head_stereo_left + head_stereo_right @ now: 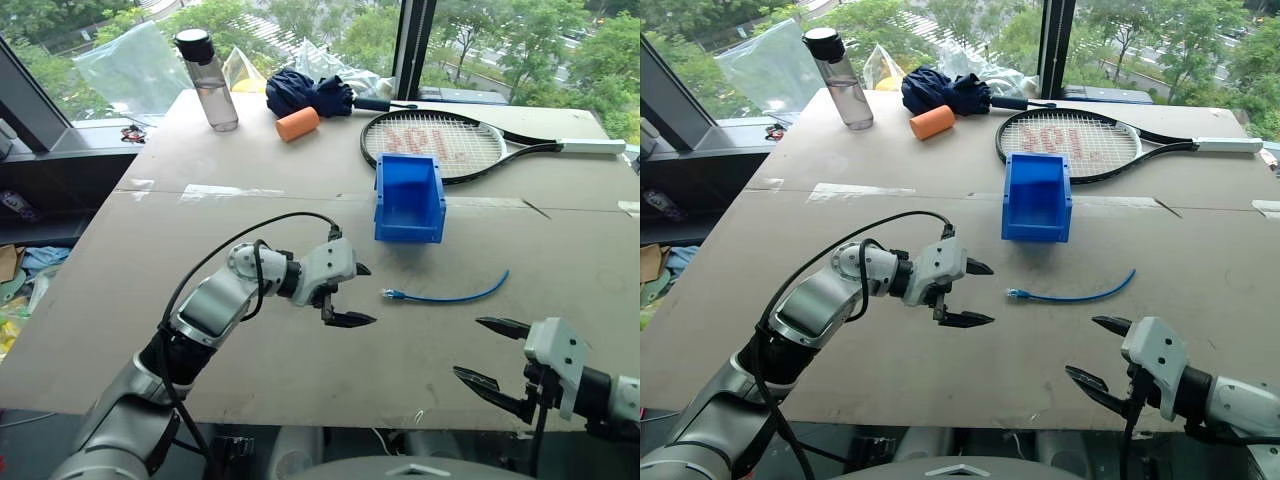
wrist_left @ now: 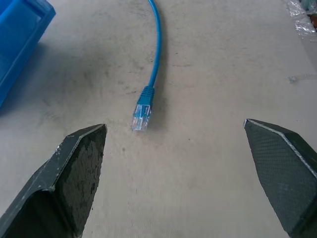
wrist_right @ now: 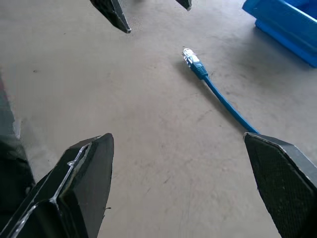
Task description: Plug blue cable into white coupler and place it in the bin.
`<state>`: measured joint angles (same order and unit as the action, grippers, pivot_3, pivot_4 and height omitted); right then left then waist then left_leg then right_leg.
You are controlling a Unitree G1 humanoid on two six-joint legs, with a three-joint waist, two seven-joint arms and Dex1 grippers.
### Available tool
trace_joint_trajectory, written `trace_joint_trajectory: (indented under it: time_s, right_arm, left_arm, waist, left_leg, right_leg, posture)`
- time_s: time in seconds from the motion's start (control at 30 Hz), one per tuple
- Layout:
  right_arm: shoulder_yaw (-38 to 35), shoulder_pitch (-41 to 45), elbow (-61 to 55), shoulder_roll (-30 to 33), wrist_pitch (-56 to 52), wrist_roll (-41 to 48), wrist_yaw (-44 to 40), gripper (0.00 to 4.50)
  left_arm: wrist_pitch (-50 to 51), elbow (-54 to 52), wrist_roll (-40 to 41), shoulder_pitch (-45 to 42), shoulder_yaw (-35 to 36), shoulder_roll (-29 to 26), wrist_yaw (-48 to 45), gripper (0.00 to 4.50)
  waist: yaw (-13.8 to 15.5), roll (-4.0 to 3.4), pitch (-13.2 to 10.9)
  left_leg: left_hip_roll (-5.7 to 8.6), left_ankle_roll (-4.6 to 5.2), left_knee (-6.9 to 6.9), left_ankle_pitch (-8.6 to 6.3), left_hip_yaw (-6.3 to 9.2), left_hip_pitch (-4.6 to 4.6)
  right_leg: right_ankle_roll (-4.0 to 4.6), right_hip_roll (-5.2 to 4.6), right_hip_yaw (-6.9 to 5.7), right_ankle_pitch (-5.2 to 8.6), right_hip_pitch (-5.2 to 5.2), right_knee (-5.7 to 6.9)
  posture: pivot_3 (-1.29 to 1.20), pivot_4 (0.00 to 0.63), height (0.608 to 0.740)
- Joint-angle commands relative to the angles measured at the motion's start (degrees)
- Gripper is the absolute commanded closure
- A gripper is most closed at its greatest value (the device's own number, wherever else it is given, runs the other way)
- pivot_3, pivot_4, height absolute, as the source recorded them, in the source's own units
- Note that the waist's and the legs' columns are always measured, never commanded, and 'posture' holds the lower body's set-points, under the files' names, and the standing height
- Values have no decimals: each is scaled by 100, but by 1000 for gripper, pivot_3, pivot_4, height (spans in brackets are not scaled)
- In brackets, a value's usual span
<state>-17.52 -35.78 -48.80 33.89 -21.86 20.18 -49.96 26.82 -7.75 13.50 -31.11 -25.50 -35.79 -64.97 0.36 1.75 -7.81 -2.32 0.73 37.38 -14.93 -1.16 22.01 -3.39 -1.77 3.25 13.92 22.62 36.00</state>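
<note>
While the blue cable (image 1: 447, 295) lies flat on the counter (image 1: 300, 200), its plug just ahead of the spread, empty left pincer (image 1: 350, 294), a shallow pinch could skid it; right pincer (image 1: 492, 352) spread, nearer.

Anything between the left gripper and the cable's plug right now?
No. In the left wrist view the plug of the cable lies just ahead of the open left gripper, with bare table between them.
</note>
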Motion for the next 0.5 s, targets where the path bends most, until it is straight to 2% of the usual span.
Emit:
trace_joint_trajectory:
  time_s: [0.03, 0.1, 0.2, 0.47, 0.5]
  right_arm:
    - [-264, -628, -714, -414, 279, -10, 446, 290]
    - [-177, -904, -917, -569, 352, -96, 602, 290]
    - [43, -1214, -1080, -731, 454, -305, 830, 240]
    - [681, -1510, -1120, -900, 718, -496, 1419, 240]
    - [847, -1470, -1120, -956, 660, -483, 1546, 240]
  left_arm:
    - [-106, 289, -319, -370, -303, 222, -179, 0]
    - [-37, 417, -426, -542, -406, 414, -165, 0]
    - [-136, 868, -790, -789, -755, 626, -258, 800]
    - [-586, 1854, -1356, -992, -1145, 978, -536, 4443]
    - [-751, 2005, -1422, -985, -1132, 1004, -514, 4478]
  waist:
    - [21, -4, 2]
    - [17, -5, 2]
    - [42, -4, 4]
    - [40, -4, 21]
    - [40, -5, 25]
  left_leg:
    - [0, 0, 0, 0, 0, 2]
    - [0, 0, 0, 0, -2, 3]
    - [1, 0, 2, 0, -2, 7]
    - [1, 0, 2, -1, -1, 7]
    - [1, 1, 1, -1, 0, 6]
  right_leg:
    - [0, 0, 0, 0, 1, 1]
    - [1, 0, 3, 1, 2, -1]
    - [2, -2, 2, 1, 3, -2]
    - [4, -5, 1, 3, 3, -6]
    - [4, -5, 0, 3, 3, -6]
  posture:
    - [0, 150, 740]
    - [0, 150, 740]
    - [0, 150, 740]
    - [0, 150, 740]
    - [0, 150, 740]
